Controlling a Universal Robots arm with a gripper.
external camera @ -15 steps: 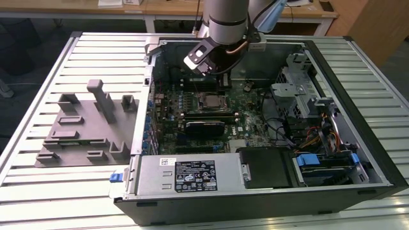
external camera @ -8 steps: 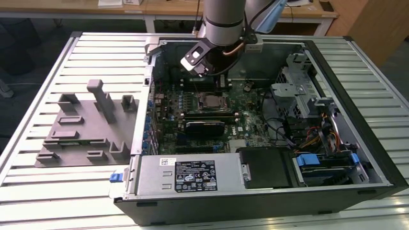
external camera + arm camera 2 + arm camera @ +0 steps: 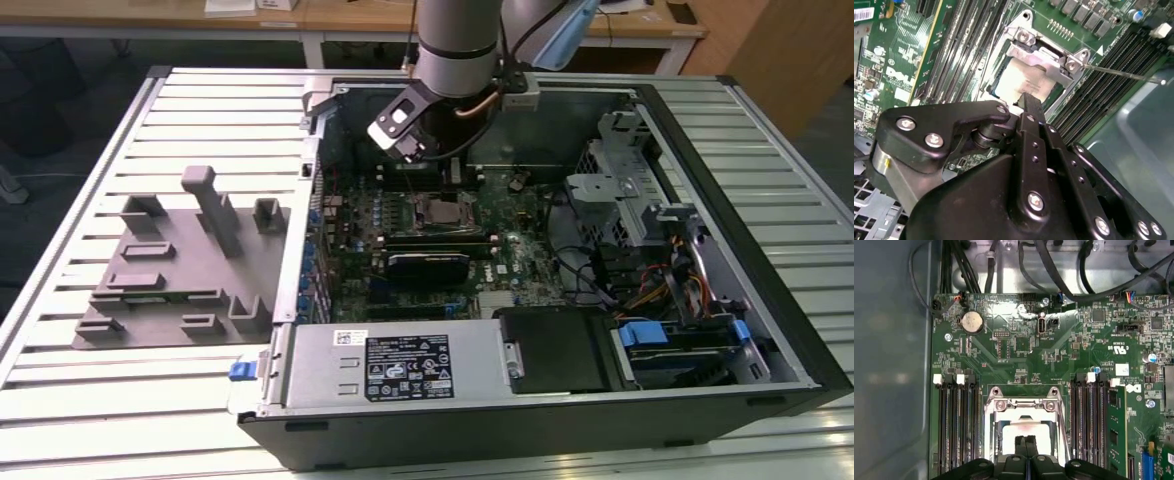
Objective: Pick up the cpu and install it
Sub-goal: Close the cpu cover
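The slatted pale metal tabletop (image 3: 80,400) runs right to the front edge of the exterior view. An open computer case (image 3: 787,330) lies on it. A grey moulded fixture tray (image 3: 174,260) sits just beside the case, on the exterior view's left. At the near end of the case is a silver power supply box (image 3: 387,365) with a white label. Beyond it lies the green motherboard (image 3: 400,240).

The cpu (image 3: 438,208) sits in its socket near the middle of the board. In both wrist views the cpu (image 3: 1014,432) (image 3: 1019,82) shows a flat, pale silver-grey top. A metal bracket (image 3: 1026,404) (image 3: 1046,57) frames it, and black memory slots (image 3: 956,425) run along either side.

The jaws are together, with nothing between them. They point down directly over the chip's top, and contact cannot be told. The arm (image 3: 461,40) reaches into the case from the far side. Behind it stand wooden desks (image 3: 360,15) over a dark floor (image 3: 54,90).
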